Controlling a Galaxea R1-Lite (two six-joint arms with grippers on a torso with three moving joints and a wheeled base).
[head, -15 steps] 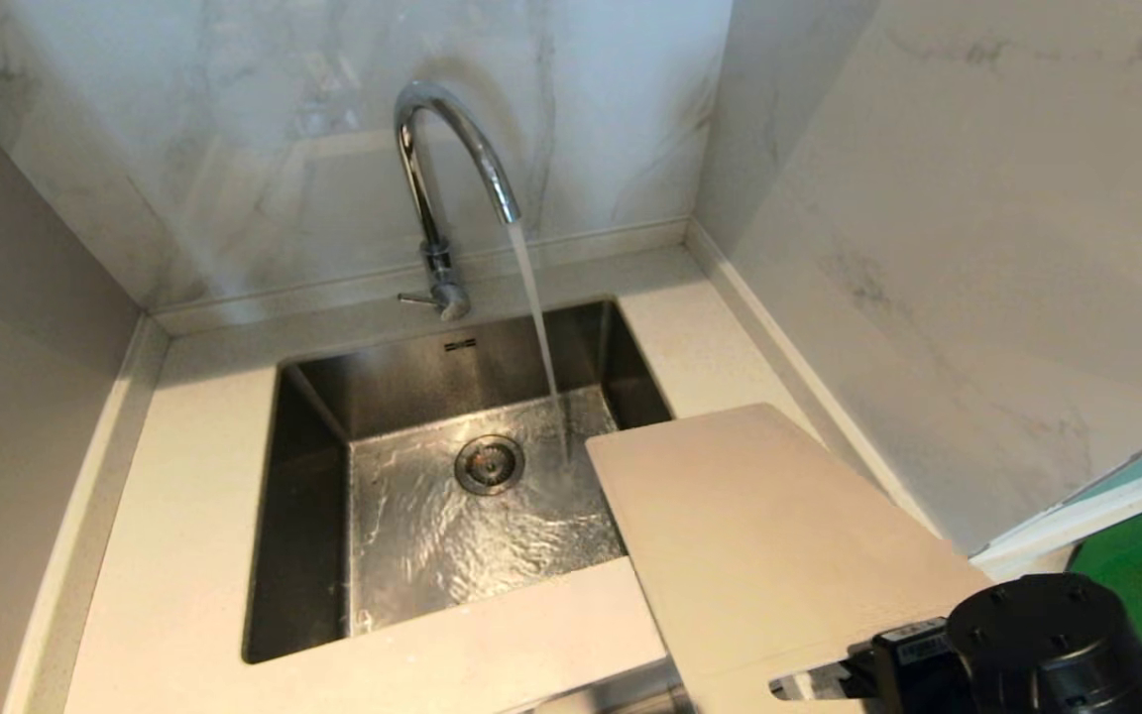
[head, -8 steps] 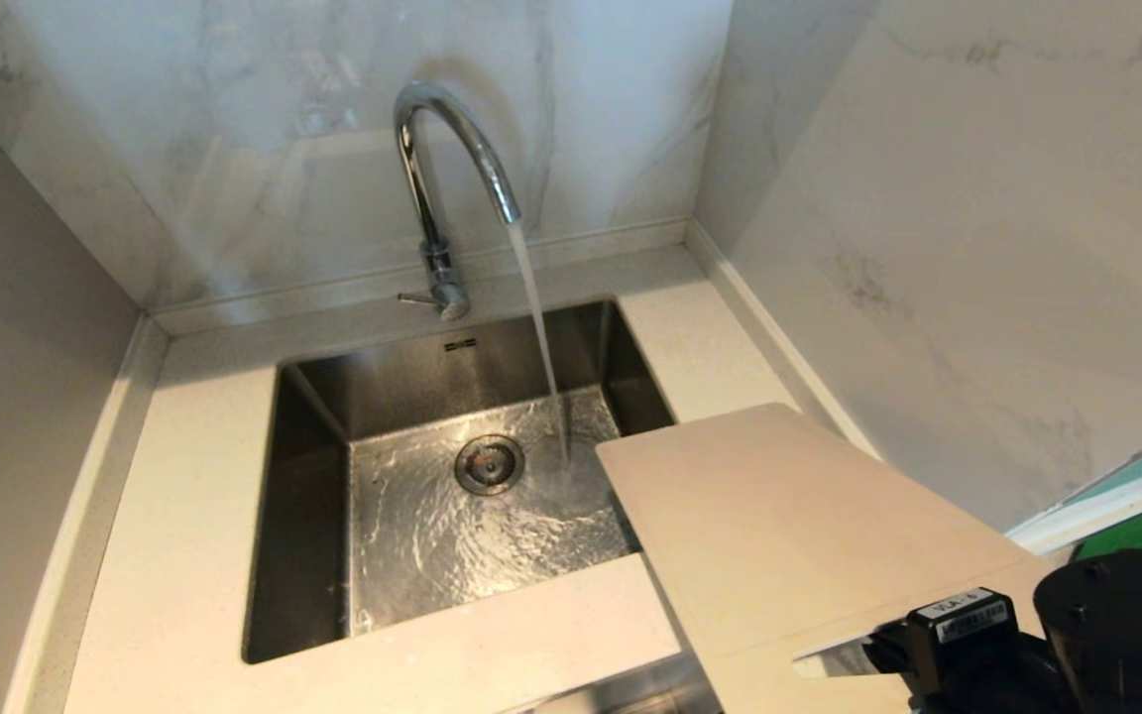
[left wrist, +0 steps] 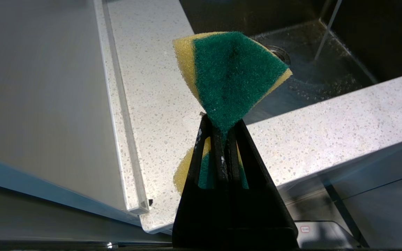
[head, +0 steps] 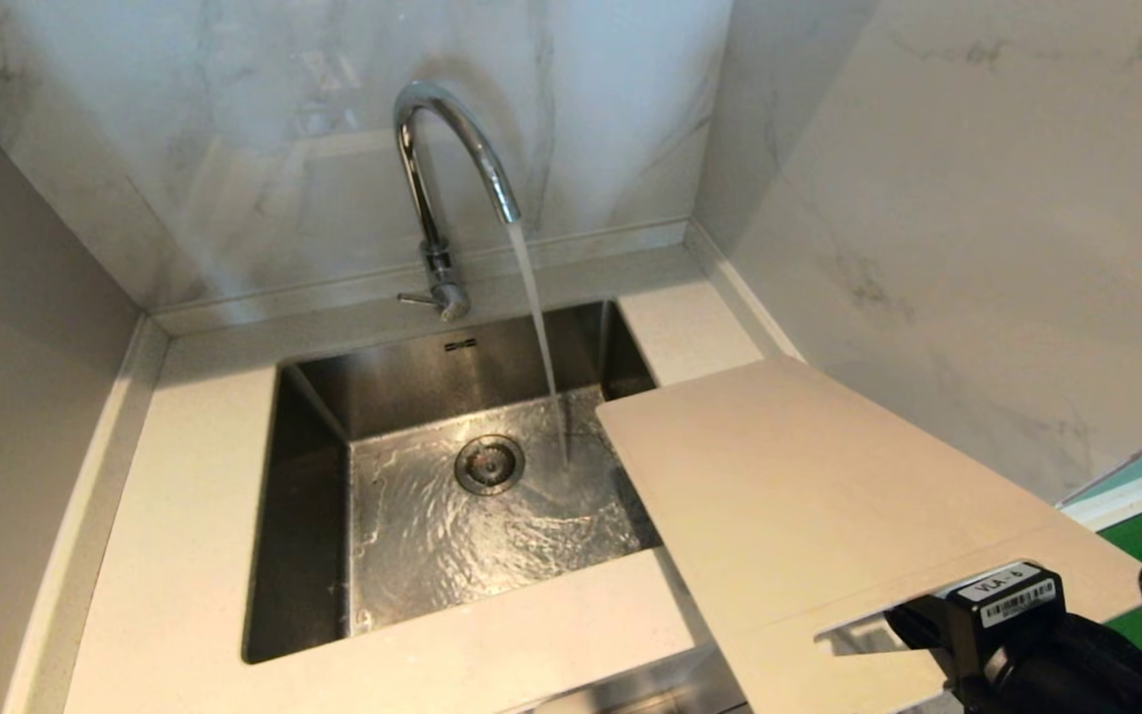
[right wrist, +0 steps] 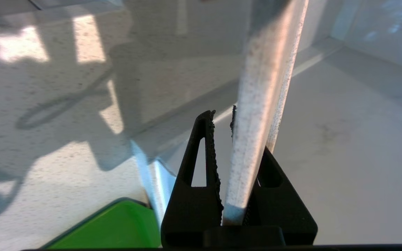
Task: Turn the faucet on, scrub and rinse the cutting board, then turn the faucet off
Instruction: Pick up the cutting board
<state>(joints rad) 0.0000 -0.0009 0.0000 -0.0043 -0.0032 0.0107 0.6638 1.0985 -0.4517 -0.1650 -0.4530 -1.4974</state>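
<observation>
Right end effector (right wrist: 237,146) pinches the cutting board (head: 809,496) at its handle end, above the surface's right side beside the sink (head: 313,397); faucet (head: 442,169) runs. Left end effector (left wrist: 222,139) squeezes a sponge (left wrist: 232,73).

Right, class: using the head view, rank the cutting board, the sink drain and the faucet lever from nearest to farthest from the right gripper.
1. Cutting board: clamped in the right gripper, at the lower right.
2. Sink drain: in the middle of the basin floor, left of the board.
3. Faucet lever: at the tap's base, behind the sink by the back wall.
</observation>
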